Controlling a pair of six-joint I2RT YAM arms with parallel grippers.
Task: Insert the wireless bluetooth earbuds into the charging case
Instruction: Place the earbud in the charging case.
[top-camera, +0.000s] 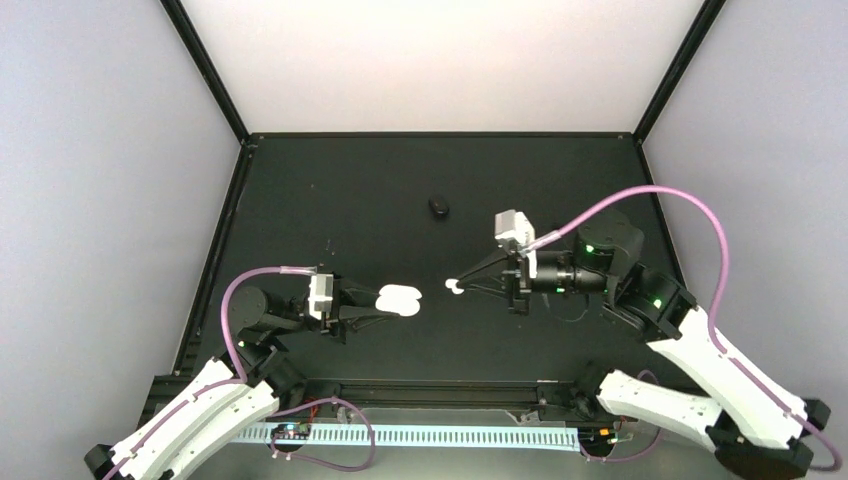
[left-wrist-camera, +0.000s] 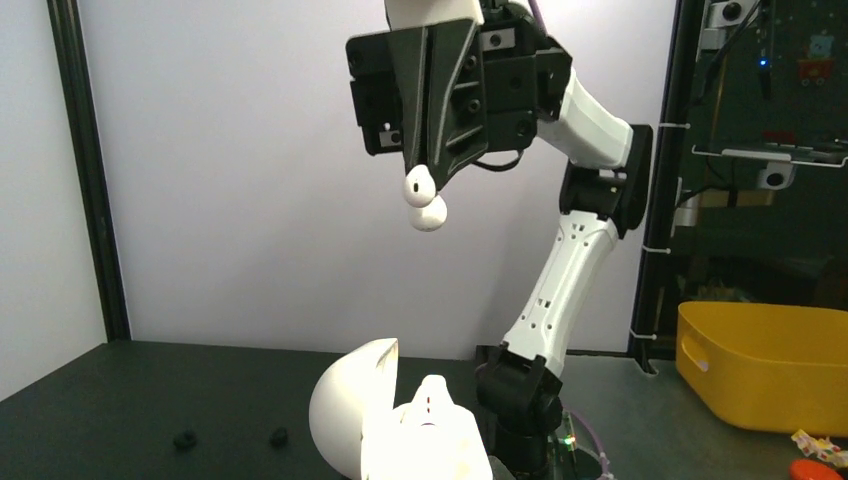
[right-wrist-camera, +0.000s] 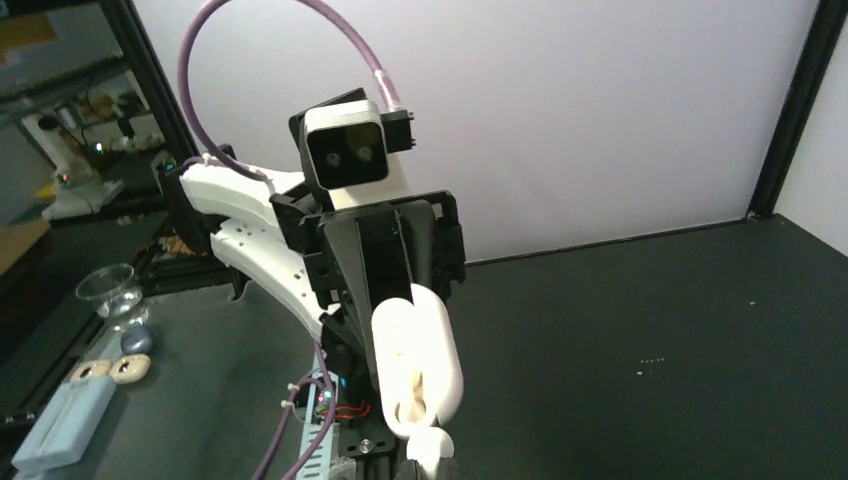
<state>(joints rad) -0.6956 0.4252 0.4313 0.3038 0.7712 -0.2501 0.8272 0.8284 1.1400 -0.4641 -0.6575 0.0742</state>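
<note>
Earbud well apart from black case

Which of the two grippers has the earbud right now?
The right gripper: a white earbud is pinched at its fingertips. The left gripper holds the open white charging case instead.

Two robot arms, the left arm and the right arm, share one black worktop, each ending in a single claw: the left claw and the right claw. One white charging case is in sight, and one earbud can be counted with certainty. Overhead, one small black oval case shows; the left wrist view shows two small black lumps, and whether either is that case cannot be told. One yellow bin stands beyond the worktop.
</note>
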